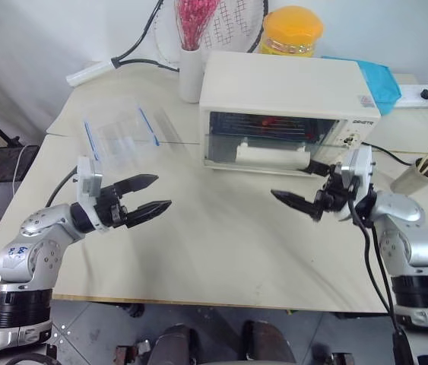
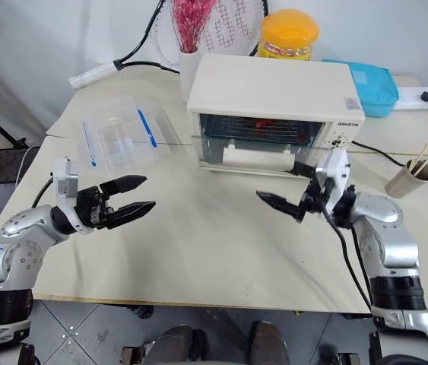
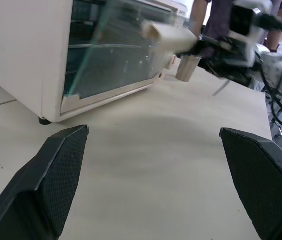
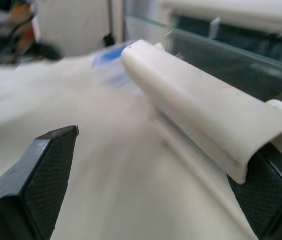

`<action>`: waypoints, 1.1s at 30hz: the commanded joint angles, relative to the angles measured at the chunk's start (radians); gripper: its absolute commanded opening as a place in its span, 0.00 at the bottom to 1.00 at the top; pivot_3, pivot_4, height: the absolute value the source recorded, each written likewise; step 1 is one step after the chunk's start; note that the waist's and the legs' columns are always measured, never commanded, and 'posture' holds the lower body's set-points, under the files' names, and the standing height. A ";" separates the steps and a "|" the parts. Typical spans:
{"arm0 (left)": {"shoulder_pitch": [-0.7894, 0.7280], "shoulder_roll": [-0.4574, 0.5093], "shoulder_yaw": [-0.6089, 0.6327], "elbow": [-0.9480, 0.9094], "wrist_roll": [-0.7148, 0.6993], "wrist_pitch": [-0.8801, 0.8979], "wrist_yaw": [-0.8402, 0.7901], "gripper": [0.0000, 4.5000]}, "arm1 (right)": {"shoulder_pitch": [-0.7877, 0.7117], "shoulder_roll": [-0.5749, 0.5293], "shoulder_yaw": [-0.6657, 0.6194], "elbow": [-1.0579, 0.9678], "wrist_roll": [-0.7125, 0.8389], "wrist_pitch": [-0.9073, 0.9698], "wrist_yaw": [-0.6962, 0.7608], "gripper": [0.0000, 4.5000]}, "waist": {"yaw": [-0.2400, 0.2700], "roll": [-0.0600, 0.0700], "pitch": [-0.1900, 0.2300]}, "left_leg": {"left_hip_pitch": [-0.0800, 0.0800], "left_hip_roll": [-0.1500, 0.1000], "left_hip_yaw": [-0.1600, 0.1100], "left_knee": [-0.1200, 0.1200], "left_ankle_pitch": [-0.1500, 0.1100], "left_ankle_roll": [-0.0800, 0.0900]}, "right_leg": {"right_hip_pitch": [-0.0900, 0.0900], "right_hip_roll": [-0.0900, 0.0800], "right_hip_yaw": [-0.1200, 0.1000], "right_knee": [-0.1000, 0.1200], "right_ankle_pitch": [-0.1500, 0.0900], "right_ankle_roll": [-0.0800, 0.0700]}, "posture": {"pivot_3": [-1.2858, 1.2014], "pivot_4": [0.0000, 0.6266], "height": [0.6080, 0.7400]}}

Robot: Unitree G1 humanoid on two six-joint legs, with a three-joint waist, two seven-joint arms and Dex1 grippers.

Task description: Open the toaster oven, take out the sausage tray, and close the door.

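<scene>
Presently, oven: cream-white boxy toaster oven (image 1: pixel 290 114) at the desk's (image 1: pixel 214 258) back, glass door (image 1: pixel 263 141) barely ajar.
Claws: left claw (image 1: pixel 147 199) wide, empty; right claw (image 1: pixel 299 202) wide beside the cream bar handle (image 4: pixel 201 115).
Risk: a finger skids off the handle (door snaps shut).

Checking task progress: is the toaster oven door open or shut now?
Partly open: the door tilts out from the toaster oven at its top, handle forward, not lowered flat.

The toaster oven (image 1: pixel 290 106) carries small dark brand lettering at the upper right corner of its front, above the knobs, too small to read. A small sticker on its top, near the right edge, is likewise illegible.
</scene>
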 commanded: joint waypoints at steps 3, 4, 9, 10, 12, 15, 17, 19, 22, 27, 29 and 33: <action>-0.128 -0.030 -0.009 0.091 0.023 -0.047 0.010 0.80 | 0.085 -0.049 -0.005 -0.098 -0.057 -0.130 0.055 1.00 | 0.006 0.000 0.000 | 0.000 0.000 0.000 0.000 0.000 0.000 | 0.000 0.000 0.000 0.000 0.000 0.000 | 0.52 0.24 1.00; -0.164 -0.045 -0.029 0.122 0.042 -0.066 0.008 0.72 | 0.094 -0.044 -0.010 -0.094 -0.064 -0.150 0.049 1.00 | 0.007 0.000 0.000 | 0.000 -0.001 0.000 0.001 0.000 0.000 | 0.000 0.000 0.000 0.000 0.000 0.000 | 0.52 0.24 1.00; -0.377 -0.170 -0.123 0.355 0.170 -0.227 0.006 0.38 | 0.092 -0.027 -0.011 -0.052 -0.093 -0.207 0.026 1.00 | 0.017 -0.001 0.001 | 0.000 -0.001 0.000 0.001 0.000 0.000 | 0.000 0.000 -0.001 0.000 0.000 0.000 | 0.52 0.24 1.00; -0.411 -0.193 -0.134 0.396 0.189 -0.253 0.006 0.31 | 0.087 -0.026 -0.009 -0.044 -0.098 -0.215 0.025 1.00 | 0.018 -0.001 0.001 | 0.000 -0.001 0.000 0.001 0.000 0.000 | 0.000 0.001 -0.002 -0.001 0.000 0.000 | 0.52 0.24 1.00; -0.472 -0.232 -0.154 0.486 0.232 -0.318 -0.001 0.17 | 0.078 -0.024 -0.004 -0.034 -0.104 -0.225 0.023 1.00 | 0.019 -0.001 0.001 | 0.000 -0.002 0.000 0.001 0.000 0.000 | 0.000 0.001 -0.003 -0.001 0.000 0.000 | 0.52 0.24 1.00; -0.566 -0.298 -0.178 0.637 0.295 -0.417 0.008 0.01 | 0.070 -0.023 -0.003 -0.024 -0.112 -0.239 0.019 1.00 | 0.018 -0.001 0.001 | -0.001 -0.002 0.001 0.001 0.000 0.000 | 0.000 0.001 -0.004 -0.001 0.000 0.000 | 0.52 0.24 1.00; -0.601 -0.331 -0.183 0.700 0.315 -0.454 0.013 0.01 | 0.076 -0.024 -0.007 -0.025 -0.114 -0.245 0.013 1.00 | 0.017 -0.002 0.001 | -0.001 -0.002 0.001 0.001 0.000 0.000 | 0.000 0.001 -0.005 -0.001 0.000 0.000 | 0.52 0.24 1.00; -0.613 -0.354 -0.201 0.738 0.342 -0.486 0.001 0.01 | 0.096 -0.026 -0.014 -0.036 -0.117 -0.250 0.004 1.00 | 0.017 -0.002 0.001 | -0.001 -0.002 0.001 0.001 0.000 0.000 | 0.000 0.001 -0.006 -0.002 0.000 0.000 | 0.52 0.24 1.00; -0.604 -0.362 -0.238 0.759 0.380 -0.522 -0.051 0.01 | 0.167 -0.030 -0.035 -0.074 -0.123 -0.259 -0.021 1.00 | 0.020 -0.002 0.001 | -0.001 -0.002 0.000 0.001 0.000 0.000 | 0.000 0.001 -0.008 -0.002 0.000 0.000 | 0.52 0.24 1.00; -0.567 -0.367 -0.274 0.759 0.426 -0.560 -0.087 0.01 | 0.422 -0.015 -0.132 -0.176 -0.129 -0.288 -0.116 1.00 | 0.032 -0.002 0.001 | -0.003 -0.001 -0.002 0.003 0.000 0.000 | 0.001 -0.001 -0.011 -0.002 0.000 0.000 | 0.52 0.24 1.00; -0.545 -0.370 -0.283 0.741 0.438 -0.561 -0.090 0.01 | 0.559 -0.001 -0.201 -0.212 -0.140 -0.315 -0.154 1.00 | 0.039 -0.002 0.001 | -0.005 -0.002 -0.002 0.005 0.000 0.001 | 0.001 -0.001 -0.011 -0.003 0.001 0.001 | 0.52 0.24 1.00; -0.494 -0.368 -0.311 0.706 0.475 -0.584 -0.094 0.01 | 0.759 0.016 -0.348 -0.272 -0.129 -0.336 -0.210 1.00 | 0.034 -0.002 0.001 | -0.005 -0.002 -0.002 0.006 0.000 0.002 | 0.002 -0.001 -0.011 -0.003 0.001 0.002 | 0.52 0.24 1.00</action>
